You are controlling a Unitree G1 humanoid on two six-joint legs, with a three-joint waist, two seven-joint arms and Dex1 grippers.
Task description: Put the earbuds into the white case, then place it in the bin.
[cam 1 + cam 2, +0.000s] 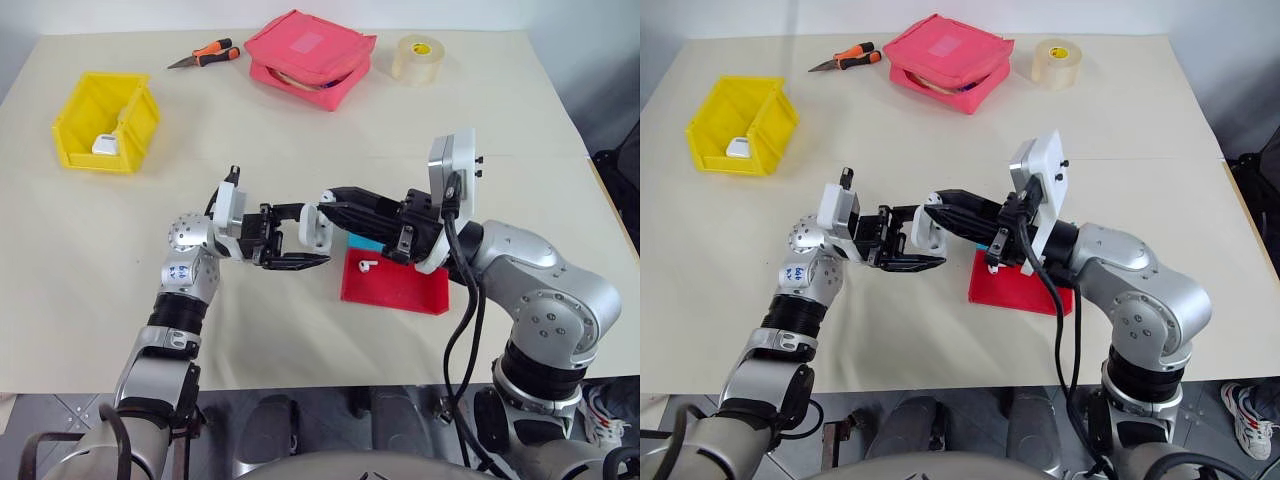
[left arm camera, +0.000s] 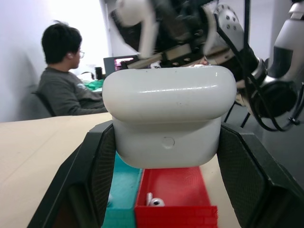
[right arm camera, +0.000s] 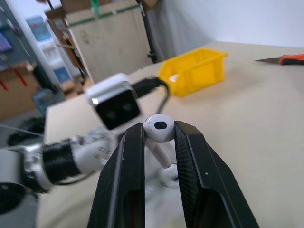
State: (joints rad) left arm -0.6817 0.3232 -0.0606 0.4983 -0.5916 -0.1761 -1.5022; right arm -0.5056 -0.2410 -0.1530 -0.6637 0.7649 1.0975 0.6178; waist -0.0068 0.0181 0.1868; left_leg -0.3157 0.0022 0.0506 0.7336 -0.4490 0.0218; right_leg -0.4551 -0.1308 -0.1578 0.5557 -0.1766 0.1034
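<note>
My right jaws are clenched on one of the earbuds, its rounded head pinched between the two black fingers and its stem hanging out past them. My left jaws are clamped on the white case, gripping its base from both sides. In the head views the two arms meet above the desk, left jaws pointing right, right jaws pointing left, tips nearly touching.

What the next move turns on, as I read it: the case sits just beside and slightly below the right jaws' tip, on their left. From the left wrist view the held bud shows as a white blur above the case's upper edge, so I judge it is over the case rather than inside. I cannot tell from here whether the lid is swung open or which way the sockets face. The stem's long axis must line up with a socket before I lower it, and the right arm is the one to do that.

A second earbud lies on the red tray below, a teal tray beside it. The bin stands well apart at the desk's far left, with some white item already in it.
</note>
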